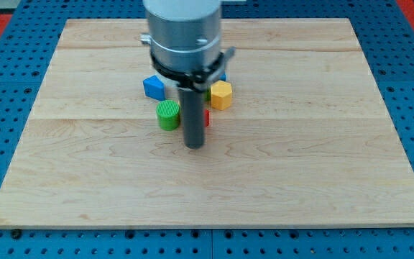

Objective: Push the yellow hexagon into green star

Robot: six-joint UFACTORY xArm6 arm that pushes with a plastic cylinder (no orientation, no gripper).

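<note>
1. The dark rod is seen hanging straight down from the grey arm housing, and my tip (194,146) is set on the wooden board (322,180); no jaws are carried, so nothing is pinched or spread, and the tip touches no block.
2. The yellow hexagon (221,94) is taken as the landmark: the tip is placed toward the view's bottom and slightly to the view's left of it, near but apart.
3. The yellow hexagon is shown as a short, squat prism with a flat top face and paler side faces; it sits upright, and no long axis or pointing direction can be made out.
4. A red block (206,118) is glimpsed below the hexagon, mostly hidden behind the rod; its shape cannot be told.
5. A green block (168,114), ridged and rounded, is found to the hexagon's lower left, beyond the rod.
6. A blue block (154,87) is placed well to the hexagon's left, level with it.
7. A sliver of green (208,93) is visible just beside the hexagon's left edge, against the rod; its shape cannot be told.
</note>
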